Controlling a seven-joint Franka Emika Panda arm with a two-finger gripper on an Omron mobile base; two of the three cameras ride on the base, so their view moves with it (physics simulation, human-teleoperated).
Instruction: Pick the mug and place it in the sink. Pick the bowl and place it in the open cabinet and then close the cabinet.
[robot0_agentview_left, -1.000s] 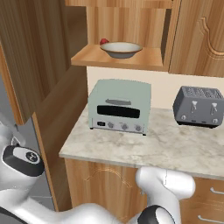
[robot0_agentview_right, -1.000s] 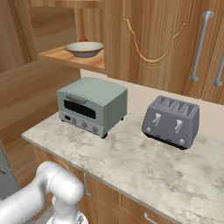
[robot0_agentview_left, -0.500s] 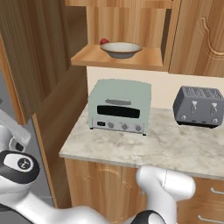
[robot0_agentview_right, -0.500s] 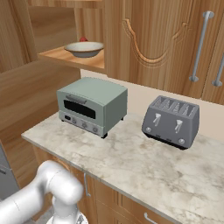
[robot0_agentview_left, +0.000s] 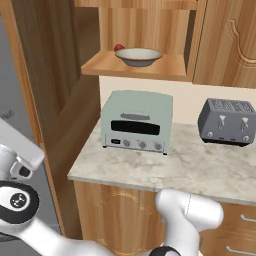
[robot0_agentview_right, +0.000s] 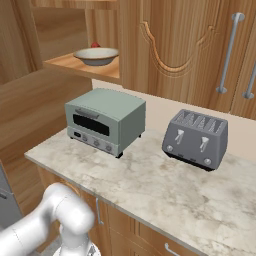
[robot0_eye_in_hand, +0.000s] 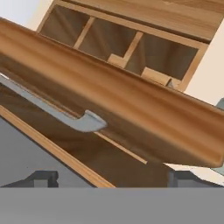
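Bowl (robot0_agentview_left: 138, 56) shelved. Cabinet door (robot0_eye_in_hand: 109, 100) looks stiff, light-swinging; I'd push near bar handle (robot0_eye_in_hand: 57, 114). Fingertips (robot0_eye_in_hand: 43, 178) spread wide, empty.

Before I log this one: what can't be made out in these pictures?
- Mug and sink: outside the base views.
- Cabinet door: hand view cuts both ends and the handle; how far it stands open can't be told.
- Red thing: hidden behind the bowl, unidentifiable.
- Gripper: fingertips barely show.
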